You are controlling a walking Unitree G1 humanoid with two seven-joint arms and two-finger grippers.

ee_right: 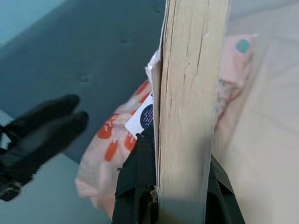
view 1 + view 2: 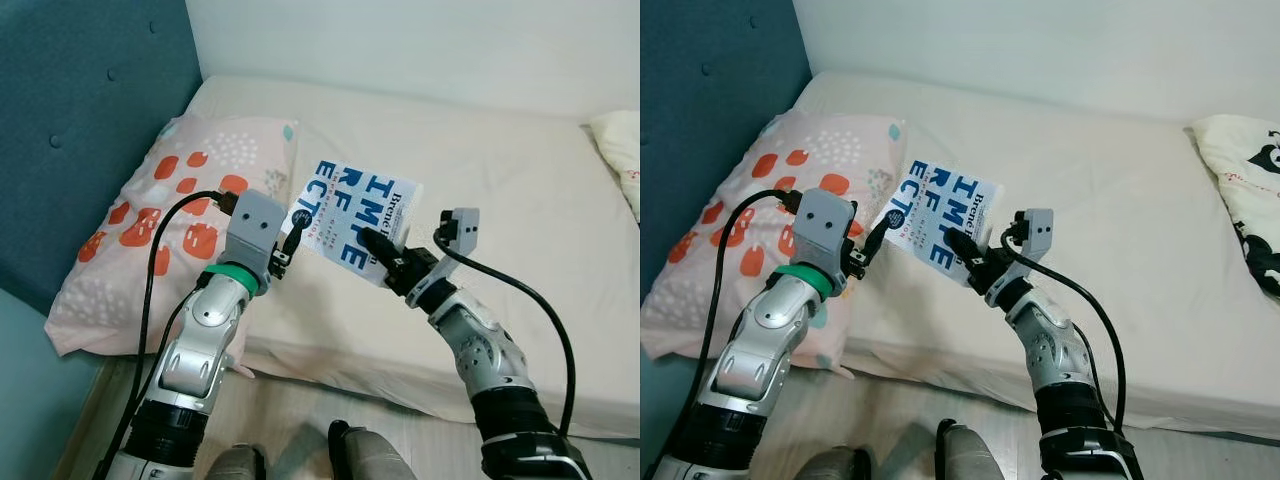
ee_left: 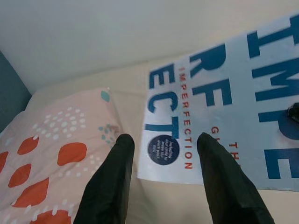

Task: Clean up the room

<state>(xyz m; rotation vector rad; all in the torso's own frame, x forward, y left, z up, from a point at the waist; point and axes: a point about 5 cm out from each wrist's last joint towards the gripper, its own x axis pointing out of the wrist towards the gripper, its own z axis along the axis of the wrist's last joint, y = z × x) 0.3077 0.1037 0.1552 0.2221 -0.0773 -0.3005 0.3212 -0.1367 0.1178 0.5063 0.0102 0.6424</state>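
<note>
Both silver arms reach up from the near edge of the scene toward the bed [image 2: 520, 200], and between them hangs the book [image 2: 350, 222], a pale paperback with big blue letters on its cover. It is lifted off the mattress, out in front of the robot, just right of the orange-spotted pillow [image 2: 180, 210] that lies against the blue headboard [image 2: 80, 120].

What matters for the next move is who has the book and which way it runs. The right gripper [image 2: 385, 255] is clamped on the book's near right corner, jaws closed over the page block. The book's long axis slants from that corner up and away to the left, so its free edge points at the left gripper [image 2: 287, 243]. That one stands just beside the free edge with its jaws spread apart and nothing in them. My guess is a handover or a two-handed carry comes next; the left arm needs only a short reach rightward.

From the head views, the book looks nearly flat-on, cover toward the camera. In the right wrist view it is seen edge-on: yellowed pages wedged between the black fingers [image 1: 138, 177], a grip the head views half hide. Looking along the left wrist, the cover sits beyond the two open fingers [image 3: 112, 182], not yet between them.
</note>
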